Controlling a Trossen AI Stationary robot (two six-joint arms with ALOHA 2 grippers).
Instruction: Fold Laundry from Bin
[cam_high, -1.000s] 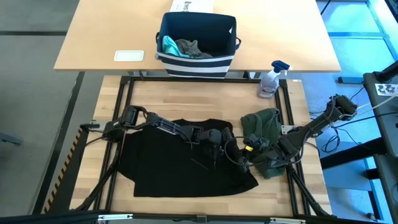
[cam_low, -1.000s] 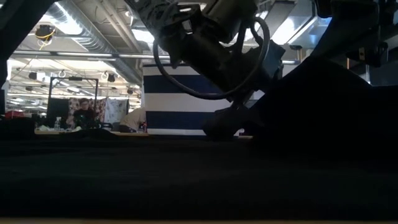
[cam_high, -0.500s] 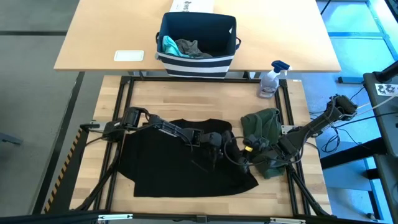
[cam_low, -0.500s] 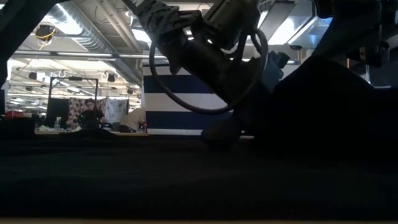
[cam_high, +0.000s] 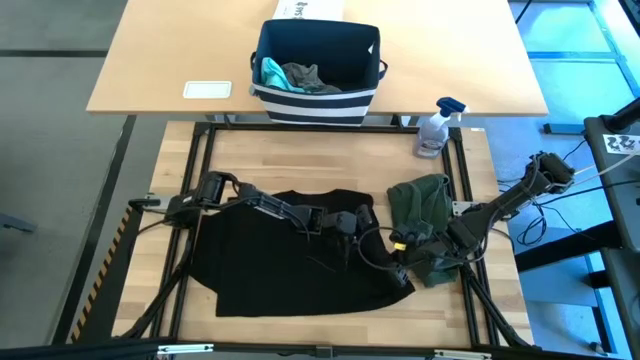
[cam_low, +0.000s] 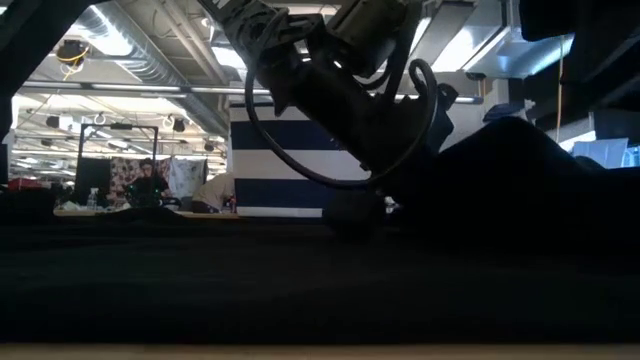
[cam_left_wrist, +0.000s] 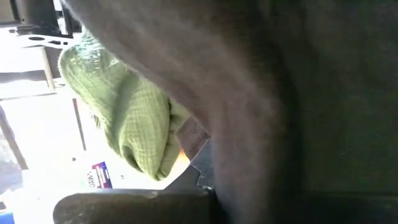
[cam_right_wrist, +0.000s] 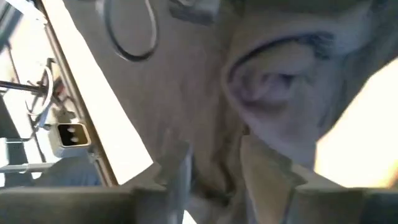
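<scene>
Since the earlier frame the left gripper (cam_high: 352, 224) has clamped shut on the black T-shirt (cam_high: 270, 270); right gripper (cam_high: 400, 243): grip undeterminable. Bin (cam_high: 318, 98) holds a teal piece (cam_high: 270, 72) and grey T-shirt (cam_high: 305, 77). Only the left wrist view shows the olive-green piece (cam_left_wrist: 127, 118) up close.

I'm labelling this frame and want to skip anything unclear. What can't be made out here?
- Left gripper: on the black T-shirt; dark on dark in the high view, so its hold is unclear.
- Right gripper: blurred in its wrist view.
- Bin: its wall hides all but the tops of the teal piece and grey piece.
- Low view: cloth fills the foreground.
</scene>
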